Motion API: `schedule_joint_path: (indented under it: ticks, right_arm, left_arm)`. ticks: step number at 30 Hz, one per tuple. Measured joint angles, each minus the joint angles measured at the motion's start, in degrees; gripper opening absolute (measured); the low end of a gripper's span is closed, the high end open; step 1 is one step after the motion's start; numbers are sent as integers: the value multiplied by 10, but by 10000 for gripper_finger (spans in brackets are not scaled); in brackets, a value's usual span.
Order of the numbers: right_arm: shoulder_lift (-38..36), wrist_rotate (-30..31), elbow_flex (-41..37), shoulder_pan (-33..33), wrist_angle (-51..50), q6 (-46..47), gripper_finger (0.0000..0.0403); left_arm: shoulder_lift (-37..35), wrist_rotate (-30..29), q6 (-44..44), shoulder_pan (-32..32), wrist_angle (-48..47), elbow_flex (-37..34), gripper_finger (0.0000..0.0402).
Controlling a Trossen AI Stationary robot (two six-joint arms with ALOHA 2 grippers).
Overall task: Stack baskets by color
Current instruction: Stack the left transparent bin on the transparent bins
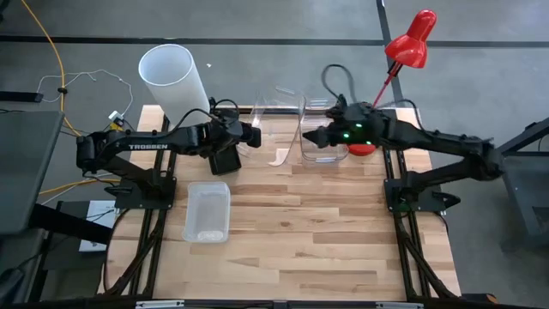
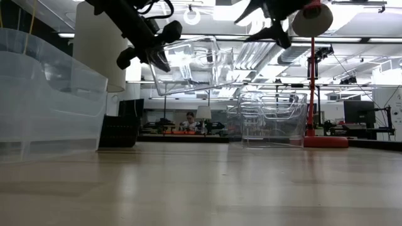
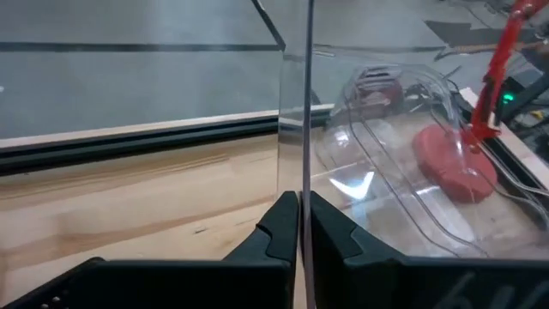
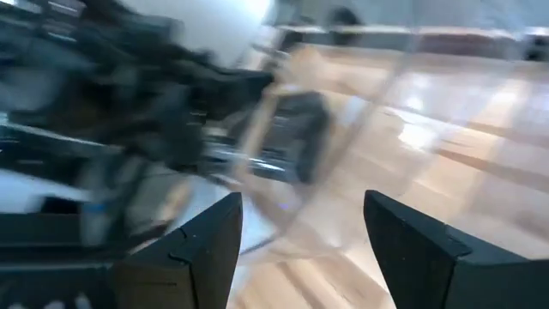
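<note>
My left gripper (image 1: pixel 250 134) is shut on a clear basket (image 1: pixel 279 129), which hangs above the table near its far edge (image 2: pixel 188 66). To its right, my right gripper (image 1: pixel 309 137) stands open in the air with nothing between its fingers (image 4: pixel 300 249). It is above a stack of clear baskets (image 2: pixel 270 119) that rests on the table. A small black basket (image 1: pixel 225 160) sits on the table under my left arm. A frosted white basket (image 1: pixel 208 211) stands on its base nearer the table's middle left. My left gripper pinches the clear basket's thin side wall (image 3: pixel 305 176) at its rim between the two fingers, one inside the basket and one outside. The fingers come from the table's left, slanting down. The basket is lifted clear of the table and tilted.
A tall white cylinder (image 1: pixel 171 75) stands at the far left corner. A red desk lamp (image 1: pixel 410 41) has its base (image 2: pixel 325 142) just to the right of the clear stack. Bare wood lies across the table's near half.
</note>
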Motion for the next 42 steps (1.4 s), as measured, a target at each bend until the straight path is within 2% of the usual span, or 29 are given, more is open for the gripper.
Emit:
schedule_joint_path:
  ticks: [4, 11, 15, 24, 27, 29, 35, 38, 42]
  right_arm:
    - [77, 80, 108, 11, -138, 1, 231]
    - [178, 155, 237, 13, -225, 34, 231]
    - [234, 185, 281, 13, -267, 47, 231]
    - [312, 234, 307, 13, -274, 75, 227]
    - [318, 240, 303, 13, -276, 87, 202]
    - [320, 246, 302, 13, -278, 91, 170]
    - [321, 276, 302, 12, -284, 78, 21]
    - [321, 284, 302, 10, -288, 77, 22]
    - [321, 281, 302, 3, -305, 72, 7]
  left_arm:
    - [0, -27, -2, -7, -7, 0, 0]
    - [0, -54, -2, -11, -8, 0, 0]
    - [0, -85, 3, -17, -6, 0, 0]
    - [1, -86, 25, -17, -2, 0, 0]
    - [1, -86, 32, -17, 6, 0, 0]
    - [1, -86, 33, -17, 16, 0, 0]
    - [1, -75, 77, -15, 64, 0, 2]
    - [1, -41, 88, -7, 88, 0, 8]
    - [1, 12, 88, -4, 130, 0, 45]
